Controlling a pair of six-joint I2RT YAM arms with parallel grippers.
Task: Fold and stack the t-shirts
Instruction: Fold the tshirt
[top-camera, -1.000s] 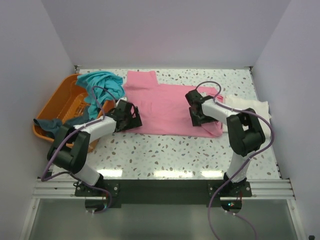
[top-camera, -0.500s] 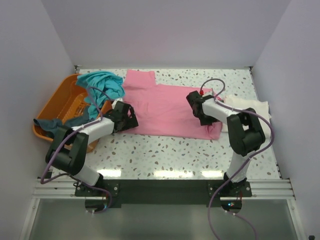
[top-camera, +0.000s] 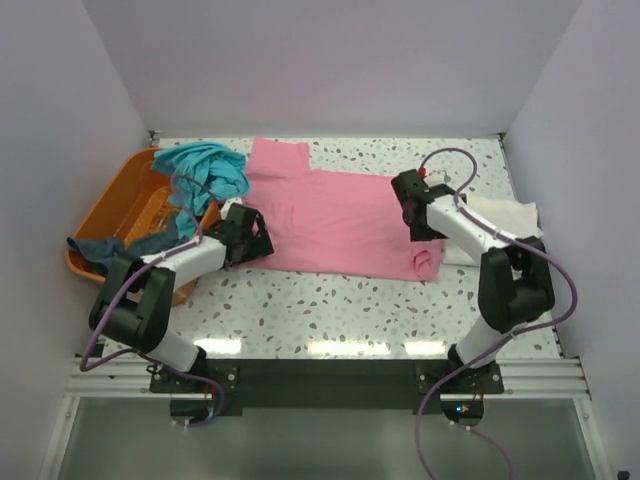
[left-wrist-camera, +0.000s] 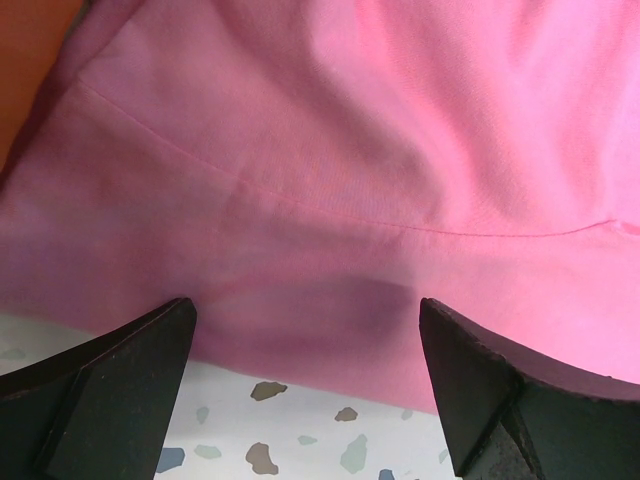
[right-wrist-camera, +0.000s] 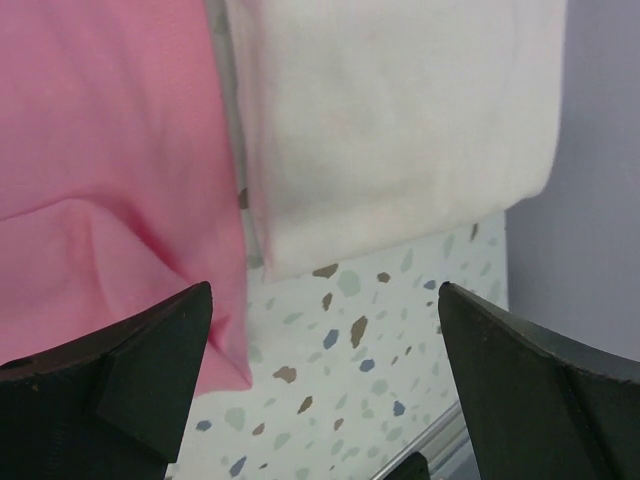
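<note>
While the left tool (left-wrist-camera: 305, 312) and right tool (right-wrist-camera: 325, 295) hung spread, a careless pinch could drag the pink short-sleeved cloth t-shirt (top-camera: 340, 215) onto the folded cream-white t-shirt (right-wrist-camera: 400, 120).

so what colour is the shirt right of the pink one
The shirt is cream-white; the right wrist view shows it best.
</note>
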